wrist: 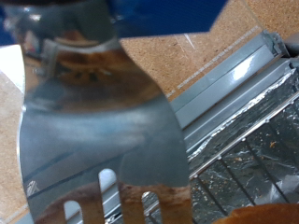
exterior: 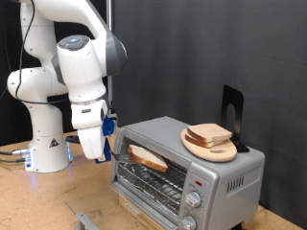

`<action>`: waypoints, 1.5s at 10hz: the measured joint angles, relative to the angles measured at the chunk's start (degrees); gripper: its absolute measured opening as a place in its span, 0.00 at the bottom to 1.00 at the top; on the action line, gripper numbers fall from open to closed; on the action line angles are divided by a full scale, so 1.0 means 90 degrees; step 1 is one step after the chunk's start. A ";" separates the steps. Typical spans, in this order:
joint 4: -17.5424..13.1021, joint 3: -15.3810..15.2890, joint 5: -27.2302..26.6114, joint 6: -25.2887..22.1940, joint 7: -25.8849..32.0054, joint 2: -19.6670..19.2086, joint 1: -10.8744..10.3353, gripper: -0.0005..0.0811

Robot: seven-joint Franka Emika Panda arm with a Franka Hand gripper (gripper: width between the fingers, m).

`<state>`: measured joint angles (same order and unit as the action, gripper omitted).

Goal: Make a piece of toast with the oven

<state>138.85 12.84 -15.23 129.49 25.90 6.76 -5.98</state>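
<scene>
The oven (exterior: 206,177) is a silver-grey toaster oven at the exterior view's lower right, with its glass door (exterior: 149,198) folded down. The piece of toast (exterior: 149,158) lies on the wire rack inside. My gripper (exterior: 95,153) hangs just off the oven's open front, on the exterior view's left, above rack height. In the wrist view a shiny slotted metal spatula blade (wrist: 103,131) fills most of the picture and hides my fingers. Past it show the rack (wrist: 234,163) and a tan crust edge (wrist: 266,215).
A round wooden plate (exterior: 228,152) with two stacked bread slices (exterior: 209,134) sits on the oven's top. A black stand (exterior: 233,113) rises behind it. Two knobs (exterior: 195,199) are on the oven's front right. The wooden table (exterior: 38,201) spreads around.
</scene>
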 joint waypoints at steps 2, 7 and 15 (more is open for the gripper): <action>-0.0066 -0.0067 0.0038 0.0000 -0.0152 -0.0095 -0.0016 0.40; 0.0088 -0.0416 0.0110 0.0086 -0.0454 -0.0114 -0.0099 0.40; 0.0371 -0.0640 0.0482 0.0431 -0.0885 -0.0277 -0.0073 0.40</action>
<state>142.19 7.09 -10.89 133.37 17.94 4.27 -6.64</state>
